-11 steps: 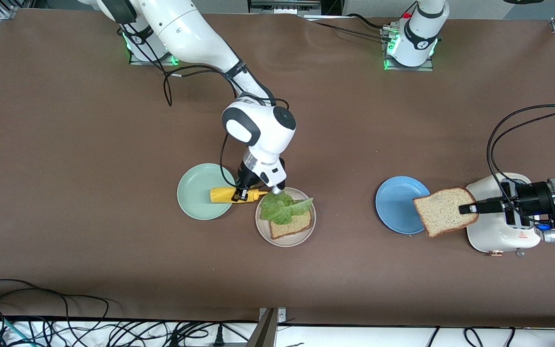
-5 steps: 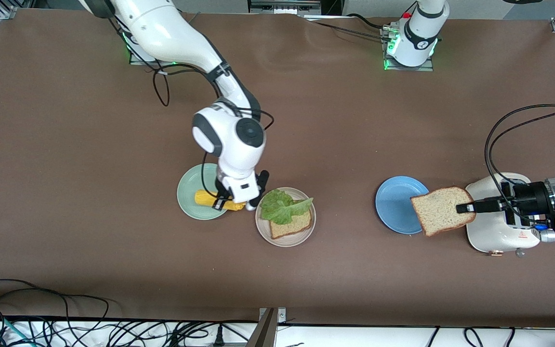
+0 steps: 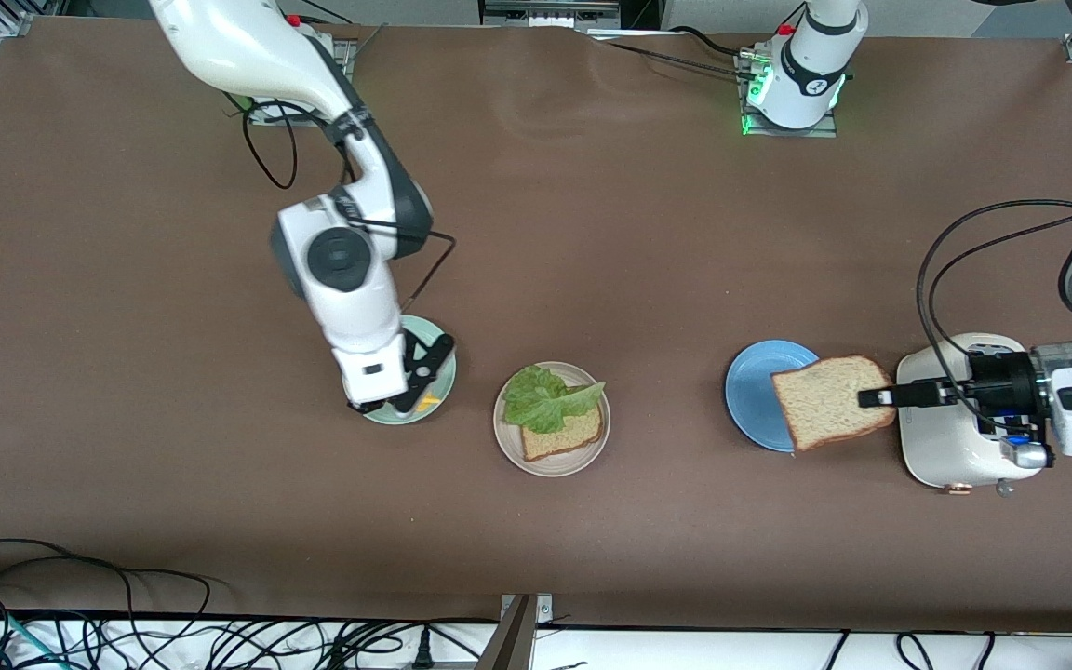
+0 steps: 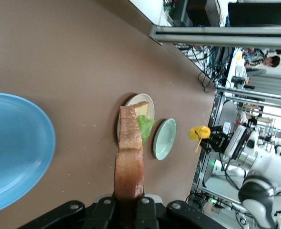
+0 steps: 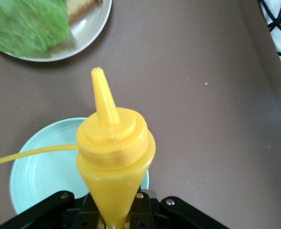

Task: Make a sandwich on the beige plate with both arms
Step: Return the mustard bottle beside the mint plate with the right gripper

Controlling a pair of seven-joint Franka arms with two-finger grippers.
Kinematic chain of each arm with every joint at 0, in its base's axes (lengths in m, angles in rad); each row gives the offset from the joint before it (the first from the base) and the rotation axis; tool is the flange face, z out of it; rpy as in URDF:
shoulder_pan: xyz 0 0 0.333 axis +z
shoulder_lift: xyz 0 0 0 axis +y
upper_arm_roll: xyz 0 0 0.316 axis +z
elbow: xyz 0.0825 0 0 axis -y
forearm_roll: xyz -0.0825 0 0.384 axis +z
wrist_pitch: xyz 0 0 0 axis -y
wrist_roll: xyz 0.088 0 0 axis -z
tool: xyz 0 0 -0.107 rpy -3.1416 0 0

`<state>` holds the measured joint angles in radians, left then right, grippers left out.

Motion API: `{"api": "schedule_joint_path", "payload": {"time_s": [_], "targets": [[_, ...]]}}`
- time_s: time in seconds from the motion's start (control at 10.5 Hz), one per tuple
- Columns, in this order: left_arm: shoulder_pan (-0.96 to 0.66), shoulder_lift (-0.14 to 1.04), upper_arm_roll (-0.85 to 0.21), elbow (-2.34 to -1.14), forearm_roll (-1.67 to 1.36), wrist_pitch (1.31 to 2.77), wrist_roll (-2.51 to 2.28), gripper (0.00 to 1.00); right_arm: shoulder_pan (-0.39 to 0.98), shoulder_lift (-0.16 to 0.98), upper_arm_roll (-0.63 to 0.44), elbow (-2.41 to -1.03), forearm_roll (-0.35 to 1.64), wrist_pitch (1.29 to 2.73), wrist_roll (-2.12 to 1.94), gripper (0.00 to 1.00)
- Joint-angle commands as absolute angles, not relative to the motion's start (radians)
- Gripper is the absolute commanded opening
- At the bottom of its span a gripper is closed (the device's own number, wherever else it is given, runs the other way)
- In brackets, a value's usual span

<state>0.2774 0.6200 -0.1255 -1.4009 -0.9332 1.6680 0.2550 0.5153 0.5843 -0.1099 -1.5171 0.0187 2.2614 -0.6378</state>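
**Both arms loaded, plate half built**

The right hand (image 3: 403, 398) hangs over the mint-green plate (image 3: 438, 383), clamped on a yellow squeeze bottle (image 5: 113, 155). The left hand (image 3: 880, 397) reaches level beside the blue plate (image 3: 748, 395), pinching a bread slice (image 3: 824, 402) by its edge. On the beige plate (image 3: 550, 463) between them lie one slice (image 3: 562, 435) and lettuce (image 3: 545, 399). No writing is legible.

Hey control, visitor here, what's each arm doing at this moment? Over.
Left end effector shut on bread slice, beside blue plate. Right end effector shut on yellow bottle, over mint-green plate. Beige plate holds bread and lettuce; path unblocked.
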Motion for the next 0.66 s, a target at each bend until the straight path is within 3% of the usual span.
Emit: {"api": "schedule_joint_path", "payload": {"time_s": [0.0, 0.28, 0.57], "targets": [[0.192, 0.583, -0.114, -1.414, -0.953, 1.674, 0.259, 0.0, 0.462, 0.502, -0.153, -1.595, 0.292, 2.267, -0.863, 0.0], [0.105, 0.554, -0.114, -1.483, -0.956, 1.756, 0.25, 0.0, 0.39, 0.453, -0.186, -1.681, 0.613, 2.246, -1.162, 0.0], [-0.001, 0.557, -0.115, -1.509, -0.959, 1.914, 0.164, 0.0, 0.257, 0.466, -0.189, -1.696, 0.855, 2.091, -1.542, 0.0]]}}
